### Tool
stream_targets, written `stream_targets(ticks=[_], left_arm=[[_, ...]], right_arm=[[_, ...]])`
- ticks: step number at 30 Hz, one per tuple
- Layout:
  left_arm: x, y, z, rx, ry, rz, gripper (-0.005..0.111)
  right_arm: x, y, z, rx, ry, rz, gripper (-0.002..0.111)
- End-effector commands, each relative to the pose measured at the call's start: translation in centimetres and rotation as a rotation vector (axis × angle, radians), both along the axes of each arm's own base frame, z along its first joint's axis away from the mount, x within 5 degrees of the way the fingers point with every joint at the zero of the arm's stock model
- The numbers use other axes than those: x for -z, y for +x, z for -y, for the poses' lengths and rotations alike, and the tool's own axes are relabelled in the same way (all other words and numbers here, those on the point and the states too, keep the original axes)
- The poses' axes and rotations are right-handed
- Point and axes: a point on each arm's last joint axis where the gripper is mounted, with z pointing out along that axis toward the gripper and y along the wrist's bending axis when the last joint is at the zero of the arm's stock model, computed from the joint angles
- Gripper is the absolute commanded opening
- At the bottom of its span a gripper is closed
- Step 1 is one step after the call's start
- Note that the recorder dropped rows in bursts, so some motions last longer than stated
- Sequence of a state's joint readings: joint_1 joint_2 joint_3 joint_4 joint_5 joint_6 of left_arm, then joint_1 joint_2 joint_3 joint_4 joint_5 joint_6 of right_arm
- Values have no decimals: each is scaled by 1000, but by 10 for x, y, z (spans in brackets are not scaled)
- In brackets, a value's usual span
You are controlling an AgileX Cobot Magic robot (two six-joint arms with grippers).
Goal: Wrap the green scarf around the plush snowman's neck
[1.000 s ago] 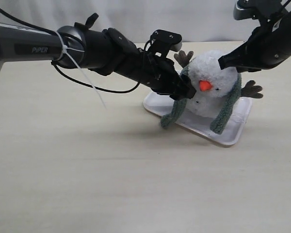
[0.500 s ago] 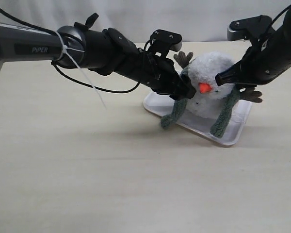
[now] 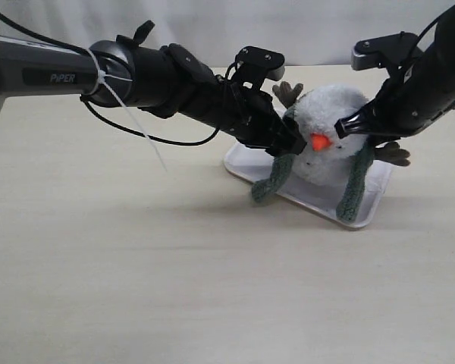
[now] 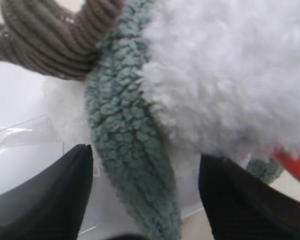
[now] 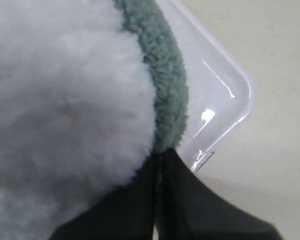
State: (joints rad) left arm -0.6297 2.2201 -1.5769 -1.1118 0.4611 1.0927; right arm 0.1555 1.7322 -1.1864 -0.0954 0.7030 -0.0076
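The left gripper point(image 3: 291, 144) sits right against the plush snowman point(image 3: 330, 114), at the side of its head just beside the orange nose point(image 3: 319, 141). Its fingers point(image 4: 40, 200) are spread apart, with one strand of the green scarf point(image 3: 273, 176) hanging between them and no clear contact. The left arm stretches out low and nearly level towards the snowman, its wrist angled slightly down.

The right gripper point(image 3: 343, 125) comes at the snowman from the other side of the nose. Its arm slopes down steeply from the upper right to the snowman's side. In the right wrist view its two fingers point(image 5: 125, 205) are pressed together, and the scarf runs along the white fur straight into their tips, so it looks pinched there.

The scarf passes behind the snowman and both ends hang down in front of its body, one on each side. The snowman stands upright on a white tray point(image 3: 239, 163), its brown twig arm point(image 3: 290, 92) sticking up behind the left gripper.
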Motion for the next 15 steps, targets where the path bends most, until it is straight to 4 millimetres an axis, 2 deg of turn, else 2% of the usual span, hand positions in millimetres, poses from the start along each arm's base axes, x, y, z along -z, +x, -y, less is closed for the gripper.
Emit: stream_targets(ticks=[1, 4, 8, 11, 15], left_arm=[[-3, 0, 2, -2, -8, 9, 58], [-3, 0, 2, -2, -8, 9, 58], [-3, 0, 2, -2, -8, 9, 58], [-3, -1, 3, 13, -4, 6, 58], [-1, -2, 2, 45, 19, 21, 58]], right_arm=[[-42, -4, 2, 4, 12, 95, 4], [-68, -10, 3, -5, 25, 169, 4], [-88, -19, -10, -101, 153, 239, 4], [-90, -19, -22, -205, 243, 250, 4], [-72, -12, -26, -207, 269, 182, 4]])
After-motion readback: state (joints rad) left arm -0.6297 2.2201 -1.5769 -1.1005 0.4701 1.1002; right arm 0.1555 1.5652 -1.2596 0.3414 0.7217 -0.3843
